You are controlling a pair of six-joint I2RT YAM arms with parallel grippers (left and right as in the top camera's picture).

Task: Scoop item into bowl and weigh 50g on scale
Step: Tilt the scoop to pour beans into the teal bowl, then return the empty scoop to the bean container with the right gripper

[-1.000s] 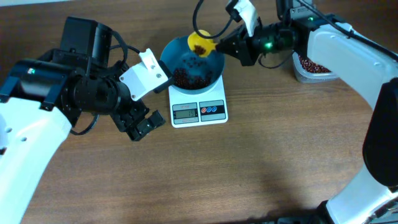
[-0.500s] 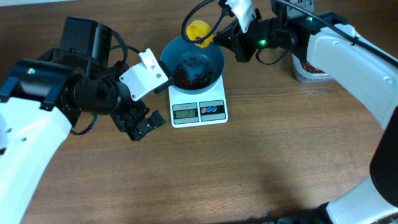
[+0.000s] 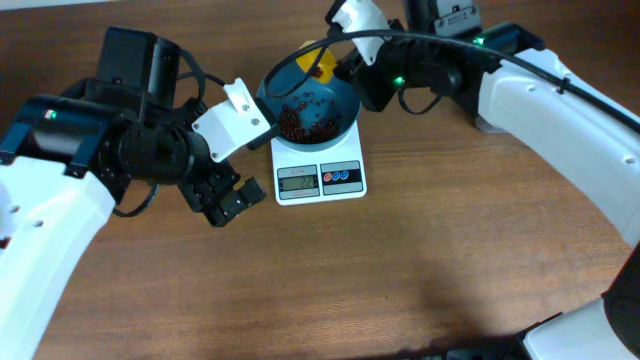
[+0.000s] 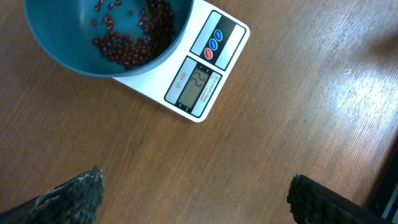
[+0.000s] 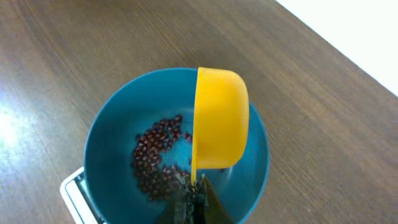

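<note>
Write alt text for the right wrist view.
A yellow plastic scoop, pinched by the right arm's dark fingers, is tipped on its side over a round teal plastic bowl holding small dark red-brown beans. A white scale corner shows beneath, on a wooden table.

Brown wooden table [image 3: 450,250]; tipped yellow scoop [image 5: 221,118], some beans still inside.

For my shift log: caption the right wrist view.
Right pincer holds yellow scoop tipped sideways over teal bowl of red-brown beans.
</note>
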